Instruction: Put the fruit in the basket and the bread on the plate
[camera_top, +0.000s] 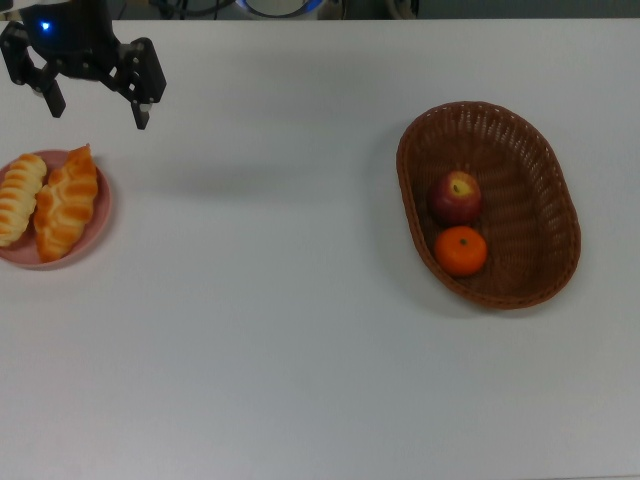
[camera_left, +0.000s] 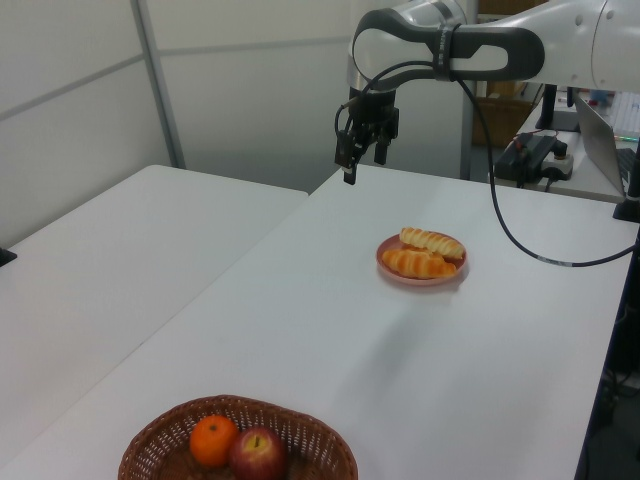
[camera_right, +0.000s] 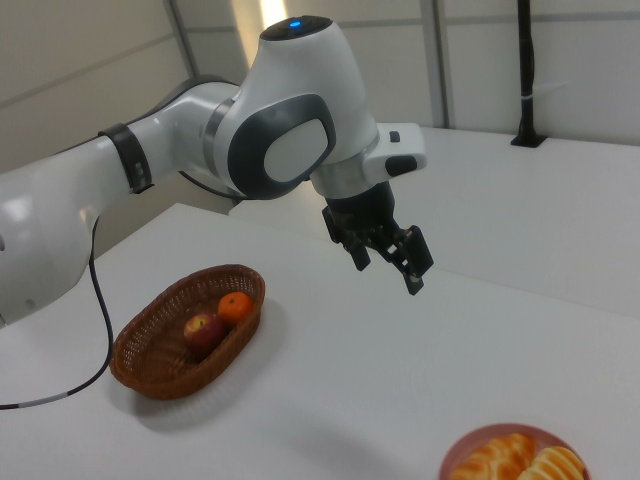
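A dark red apple (camera_top: 456, 196) and an orange tangerine (camera_top: 461, 250) lie inside the brown wicker basket (camera_top: 530, 200) on the top view's right. Two golden pastries, a striped roll (camera_top: 18, 198) and a twisted roll (camera_top: 66, 202), rest side by side on the pink plate (camera_top: 98, 215) at the top view's left edge. My gripper (camera_top: 97, 112) hangs open and empty in the air just beyond the plate. In the left view the gripper (camera_left: 363, 165) is high above the table's far end, behind the plate (camera_left: 420, 282). The right view shows the gripper (camera_right: 386, 275) between basket (camera_right: 150, 370) and plate (camera_right: 465, 450).
A second white table (camera_left: 120, 250) stands on the left view's left, separated by a narrow gap. A black cable (camera_left: 510, 230) trails from the arm across the table's far end. White tabletop (camera_top: 270, 300) stretches between plate and basket.
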